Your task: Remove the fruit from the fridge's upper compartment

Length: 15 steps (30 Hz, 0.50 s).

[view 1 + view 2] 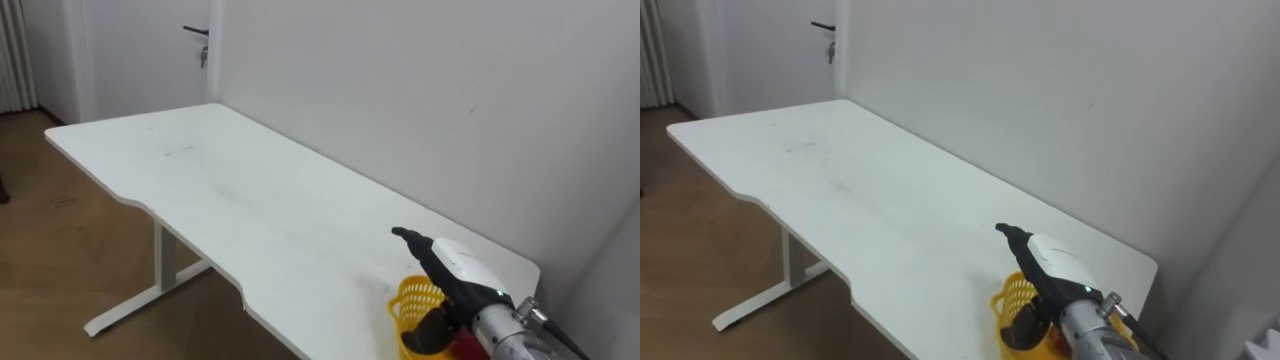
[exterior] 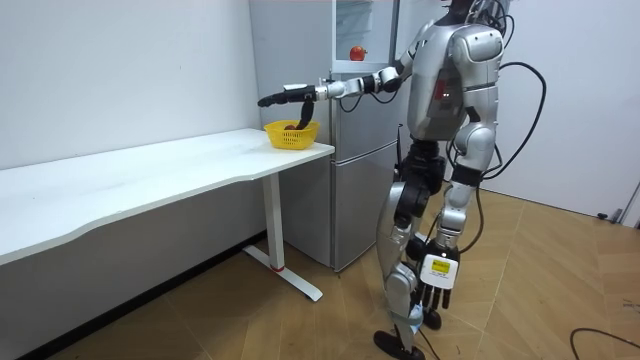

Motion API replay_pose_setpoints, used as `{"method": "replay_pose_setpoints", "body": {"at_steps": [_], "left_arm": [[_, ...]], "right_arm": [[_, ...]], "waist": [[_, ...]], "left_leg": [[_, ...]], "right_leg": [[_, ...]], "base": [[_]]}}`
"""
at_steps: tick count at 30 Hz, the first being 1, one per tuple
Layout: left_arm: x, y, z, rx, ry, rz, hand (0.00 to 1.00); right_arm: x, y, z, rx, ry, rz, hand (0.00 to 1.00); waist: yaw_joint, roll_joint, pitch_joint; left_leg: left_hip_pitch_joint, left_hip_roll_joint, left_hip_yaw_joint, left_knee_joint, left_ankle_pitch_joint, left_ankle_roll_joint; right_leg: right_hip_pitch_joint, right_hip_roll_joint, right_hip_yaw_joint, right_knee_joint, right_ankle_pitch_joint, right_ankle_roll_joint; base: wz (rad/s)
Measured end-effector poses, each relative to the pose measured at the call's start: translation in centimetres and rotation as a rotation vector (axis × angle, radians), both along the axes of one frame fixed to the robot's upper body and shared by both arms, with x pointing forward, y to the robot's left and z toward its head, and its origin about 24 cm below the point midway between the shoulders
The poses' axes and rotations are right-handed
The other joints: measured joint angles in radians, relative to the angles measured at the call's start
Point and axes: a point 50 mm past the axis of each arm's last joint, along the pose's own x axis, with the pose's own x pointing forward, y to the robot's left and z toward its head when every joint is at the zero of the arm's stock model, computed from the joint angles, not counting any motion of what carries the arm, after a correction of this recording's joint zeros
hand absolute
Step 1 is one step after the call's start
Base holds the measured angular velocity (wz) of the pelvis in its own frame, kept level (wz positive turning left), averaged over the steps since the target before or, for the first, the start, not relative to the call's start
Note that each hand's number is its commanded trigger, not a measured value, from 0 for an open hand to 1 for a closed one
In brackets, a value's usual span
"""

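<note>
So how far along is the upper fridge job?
Done: the upper fridge is open and something red shows at the yellow basket on the table. In hand: the right robot hand hovers open above it; the left robot hand hangs. Remaining: another red item in the fridge.

Sparse room, seemingly a lab; white desk (image 1: 250,200), fridge (image 2: 350,200), wood floor (image 2: 540,280), bare walls (image 1: 400,90).
</note>
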Motion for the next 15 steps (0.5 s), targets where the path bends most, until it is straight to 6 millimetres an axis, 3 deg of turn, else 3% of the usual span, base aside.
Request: {"method": "replay_pose_setpoints", "body": {"at_steps": [9, 15], "left_arm": [[-0.29, -0.08, -0.02, -0.002, 0.007, 0.002, 0.0], [-0.63, -0.15, -0.03, -0.005, 0.015, 0.004, 0.0]], "right_arm": [[0.0, 0.03, 0.03, 0.028, 0.004, -0.001, 0.0], [-0.07, -0.21, 0.05, 0.061, -0.003, -0.019, 0.0]], "waist": [[-0.001, 0.006, 0.0041], [-0.023, 0.013, 0.0076]], "left_leg": [[0.006, 0.001, 0.013, 0.002, 0.0, 0.0], [0.006, 0.001, 0.026, -0.009, 0.0, 0.0]], "right_leg": [[0.003, 0.0, 0.011, 0.001, 0.0, 0.0], [0.003, 0.0, 0.029, 0.0, 0.0, 0.0]], "base": [[-0.02], [-0.06]]}}
